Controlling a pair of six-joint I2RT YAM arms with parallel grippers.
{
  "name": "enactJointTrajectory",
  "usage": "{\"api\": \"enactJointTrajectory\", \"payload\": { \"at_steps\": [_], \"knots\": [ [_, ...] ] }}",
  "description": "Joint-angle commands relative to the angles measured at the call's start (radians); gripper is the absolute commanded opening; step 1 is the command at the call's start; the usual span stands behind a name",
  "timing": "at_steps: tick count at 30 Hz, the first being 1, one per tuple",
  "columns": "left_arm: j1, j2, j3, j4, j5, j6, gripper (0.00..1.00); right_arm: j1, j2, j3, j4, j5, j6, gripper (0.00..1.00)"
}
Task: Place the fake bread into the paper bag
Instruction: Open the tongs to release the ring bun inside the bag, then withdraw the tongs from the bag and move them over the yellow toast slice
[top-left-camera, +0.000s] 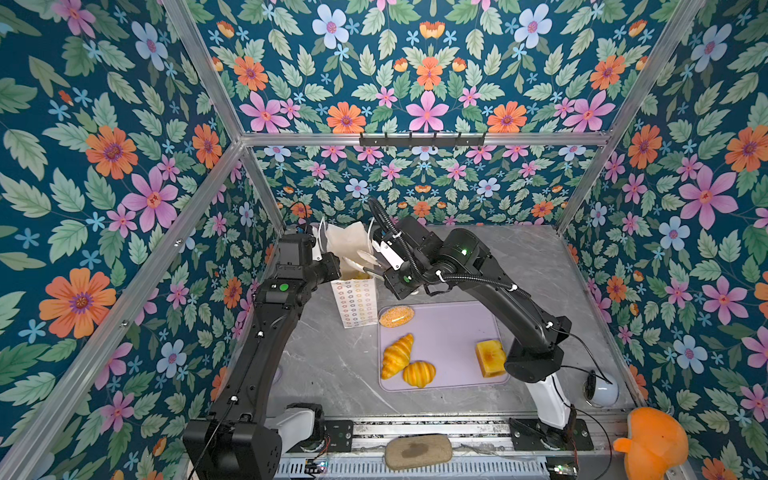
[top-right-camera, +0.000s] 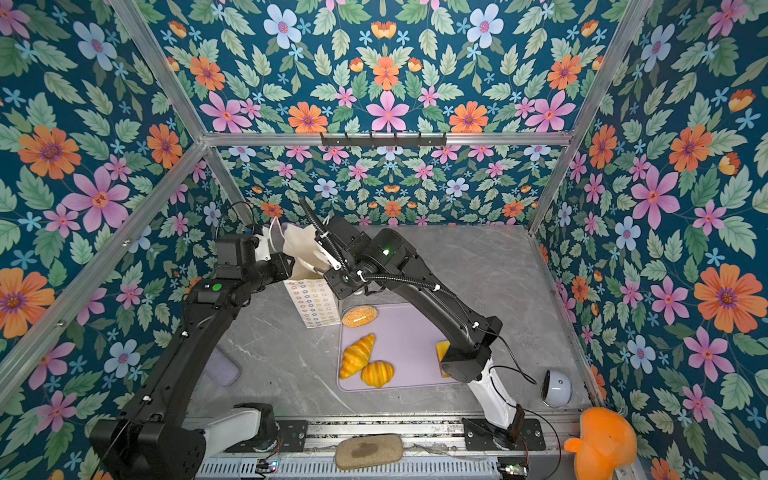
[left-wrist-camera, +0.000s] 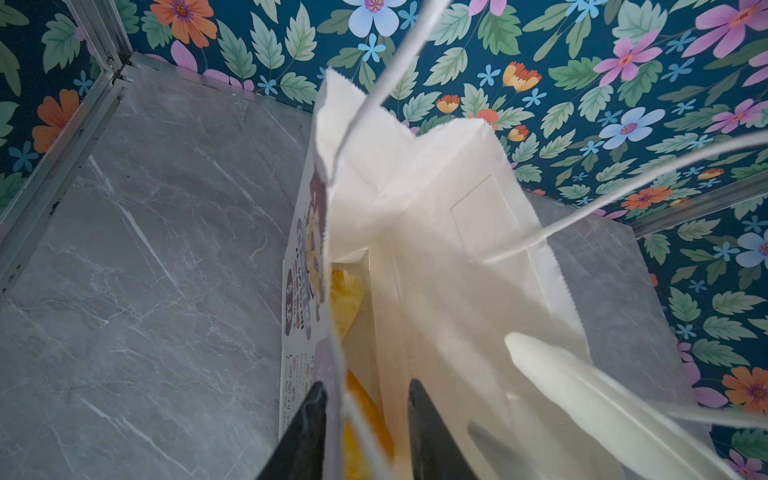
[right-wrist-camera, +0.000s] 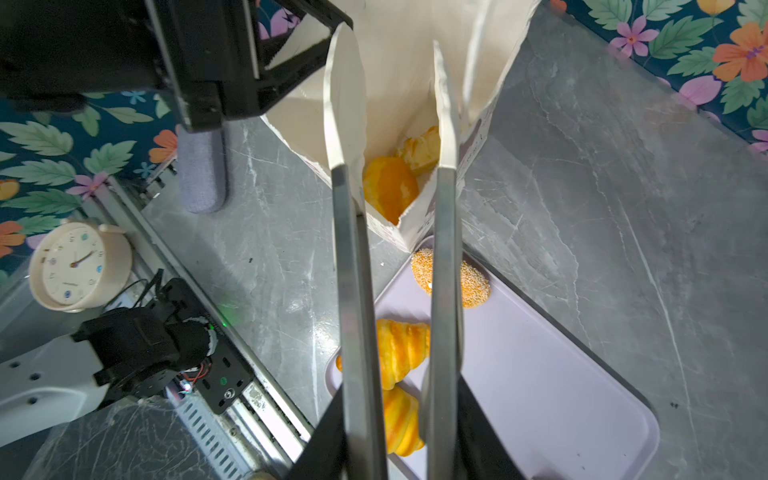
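Observation:
The paper bag stands upright left of the lilac tray, its mouth open. Inside it lie two pieces of fake bread, a smooth orange one and a flaky one. On the tray rest a speckled oval bun, two croissants and a toast block. My left gripper straddles the bag's near wall, fingers apart, one outside and one inside. My right gripper reaches into the bag's mouth, its long white fingers apart with nothing between them.
A cream clock and a grey cloth roll sit at the front left. A white dome and an orange plush are at the front right. A grey-tan pad lies on the front rail.

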Motion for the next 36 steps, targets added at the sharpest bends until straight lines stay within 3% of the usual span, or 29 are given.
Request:
{"api": "enactJointTrajectory", "payload": {
  "at_steps": [1, 14, 24, 30, 36],
  "knots": [
    [0.000, -0.007, 0.000, -0.005, -0.015, 0.008, 0.35, 0.008, -0.041, -0.010, 0.037, -0.042, -0.016, 0.34],
    [0.000, -0.009, 0.003, -0.005, -0.014, 0.010, 0.34, 0.020, -0.306, -0.137, 0.011, -0.119, -0.041, 0.33],
    [0.000, -0.013, -0.007, 0.008, -0.009, 0.012, 0.34, 0.020, -0.698, -0.687, 0.067, 0.047, 0.067, 0.32],
    [0.000, -0.016, -0.015, 0.015, -0.010, 0.015, 0.35, 0.020, -0.885, -1.033, 0.034, 0.144, 0.254, 0.32],
    [0.000, -0.024, -0.014, 0.012, -0.016, 0.021, 0.35, 0.020, -0.974, -1.284, -0.053, 0.144, 0.451, 0.31]
  ]
}}
